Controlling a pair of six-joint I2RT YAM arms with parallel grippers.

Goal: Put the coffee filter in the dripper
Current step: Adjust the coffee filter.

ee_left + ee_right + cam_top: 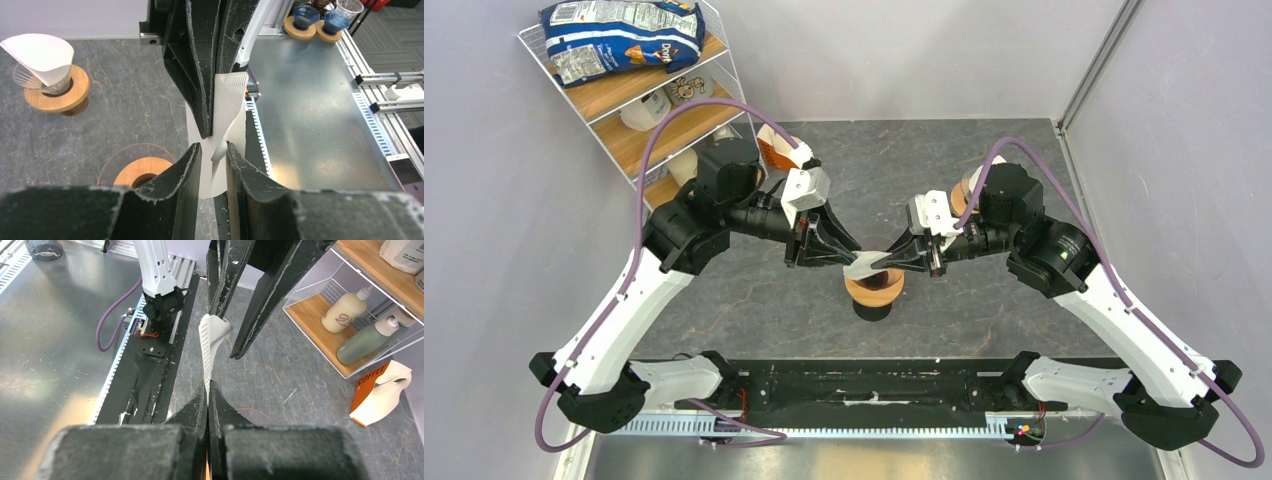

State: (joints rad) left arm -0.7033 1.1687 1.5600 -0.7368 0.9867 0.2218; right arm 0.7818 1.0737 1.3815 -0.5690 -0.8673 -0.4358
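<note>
The coffee filter (864, 266), a thin cream-white paper cone, hangs in the air just above the dripper (874, 287), a glass funnel in a light-brown wooden collar. My right gripper (889, 262) is shut on one edge of the filter (210, 337), pinching it flat from the right. My left gripper (849, 258) meets it from the left. Its jaws stand a little apart, with the filter's loose folded side (227, 105) between the fingertips (192, 165). In the left wrist view the dripper (135, 172) sits below and to the left of the left gripper (214, 150).
A second dripper with a filter in it (47, 75) stands behind the right arm. The orange-and-white filter packet (380, 395) lies by the wire shelf (639, 100), which holds a chip bag (619, 35) and bottles (350, 312). A toothed metal rail (824, 430) runs along the table's near edge.
</note>
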